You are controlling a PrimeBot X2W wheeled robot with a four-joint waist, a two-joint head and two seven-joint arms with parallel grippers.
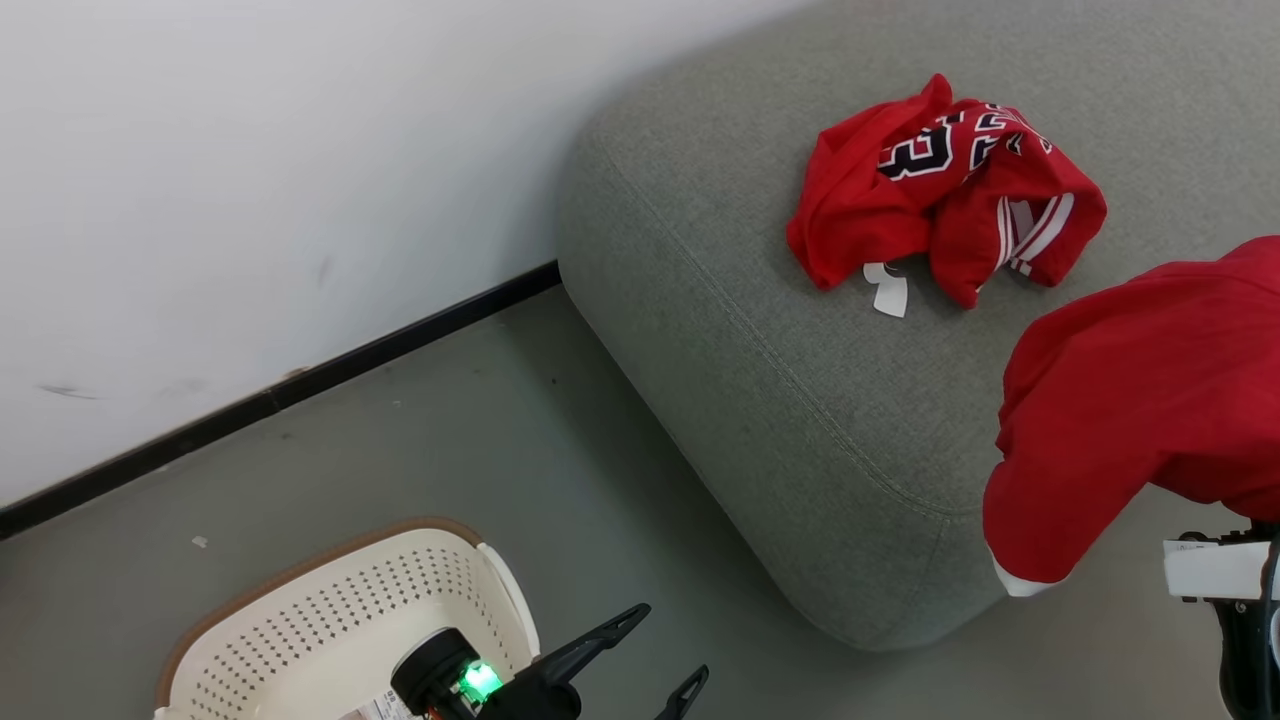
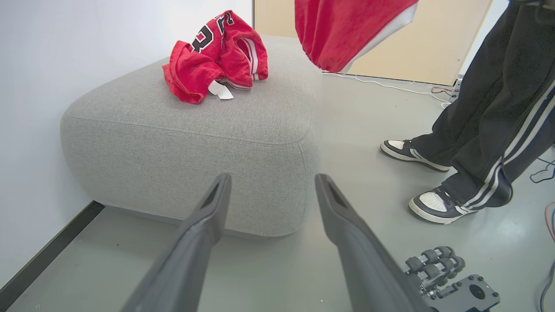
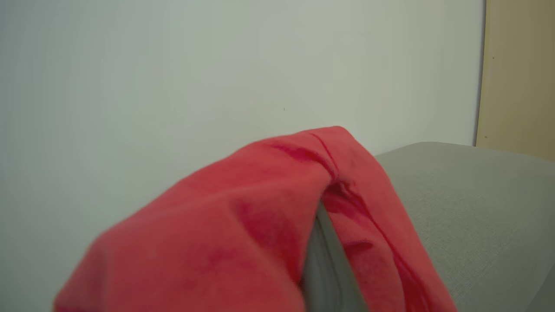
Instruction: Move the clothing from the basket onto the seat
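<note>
The red piece with numbers lies on the grey seat; the plain red piece hangs up in the air.

The big seat is in front of the left jaws, past their tips. A person's legs in dark striped trousers stand on the floor to the right of the left jaws. The white basket sits on the floor just behind and below the left jaws. The left jaws are wide open and hold nothing. The plain red piece, with white trim, is draped over the right jaws, and they are shut. The red piece with numbers is crumpled, far ahead of the left jaws. Its white tag rests on the seat.
</note>
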